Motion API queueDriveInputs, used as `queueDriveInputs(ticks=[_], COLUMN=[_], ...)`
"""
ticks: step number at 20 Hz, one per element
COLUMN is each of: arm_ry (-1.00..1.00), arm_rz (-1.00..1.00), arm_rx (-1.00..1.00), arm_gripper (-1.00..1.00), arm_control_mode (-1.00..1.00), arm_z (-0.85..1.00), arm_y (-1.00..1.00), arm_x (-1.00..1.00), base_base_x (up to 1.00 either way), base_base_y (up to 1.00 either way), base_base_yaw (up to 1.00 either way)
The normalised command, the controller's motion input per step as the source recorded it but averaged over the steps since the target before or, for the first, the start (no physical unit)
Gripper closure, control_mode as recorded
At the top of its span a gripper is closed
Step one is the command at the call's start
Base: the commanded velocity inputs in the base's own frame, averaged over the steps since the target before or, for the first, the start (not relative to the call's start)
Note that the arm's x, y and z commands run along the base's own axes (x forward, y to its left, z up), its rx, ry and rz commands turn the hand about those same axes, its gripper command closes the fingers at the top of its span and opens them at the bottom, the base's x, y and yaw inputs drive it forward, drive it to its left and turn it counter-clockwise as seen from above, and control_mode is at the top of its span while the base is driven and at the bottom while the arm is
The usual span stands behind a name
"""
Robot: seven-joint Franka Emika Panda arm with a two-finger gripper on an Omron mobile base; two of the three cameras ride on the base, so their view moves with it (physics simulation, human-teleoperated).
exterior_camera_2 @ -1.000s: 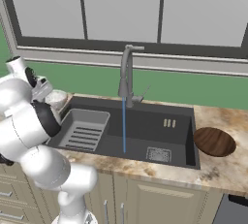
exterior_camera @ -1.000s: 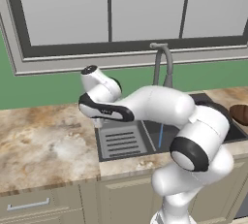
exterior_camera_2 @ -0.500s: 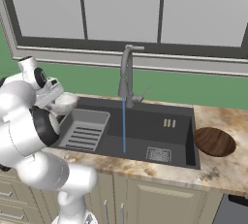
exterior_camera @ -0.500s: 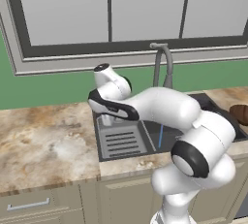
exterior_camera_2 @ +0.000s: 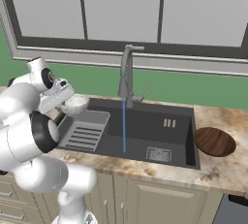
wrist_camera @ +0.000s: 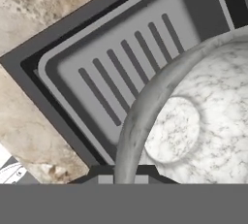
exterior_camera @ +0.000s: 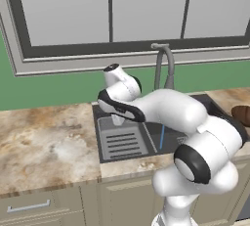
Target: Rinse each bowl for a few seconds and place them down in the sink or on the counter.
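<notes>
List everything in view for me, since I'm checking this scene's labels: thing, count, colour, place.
Speckled bowl: one, grey-white, held over the sink's left end, above the insert tray.
Brown bowl: one, dark reddish-brown, on the counter right of the sink.
Sink: one, dark charcoal, set in the counter.
Insert tray: one, grey, slotted, left part of the sink.
Faucet: one, grey, behind the sink, running.
Water stream: one, blue, falling into the sink.
Counter: one, beige-brown marbled.
Window: one, grey-framed, above the faucet.
End effector: one, shut on the speckled bowl's rim.
</notes>
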Motion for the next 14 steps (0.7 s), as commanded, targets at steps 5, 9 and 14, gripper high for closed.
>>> queueDriveInputs(ticks=[5, 9, 14], arm_ry=[0.0, 0.02, 0.09], arm_rz=[-0.11, -0.1, -0.09], arm_rx=[-0.05, -0.04, -0.03], arm_gripper=[1.0, 1.0, 1.0], arm_control_mode=[-1.0, -1.0, -1.0], arm_z=[0.0, 0.0, -0.01], arm_y=[-0.44, -0.39, -0.32], arm_x=[0.0, 0.02, 0.12], base_base_x=[0.0, 0.0, 0.0], base_base_y=[0.0, 0.0, 0.0], base_base_yaw=[0.0, 0.0, 0.0])
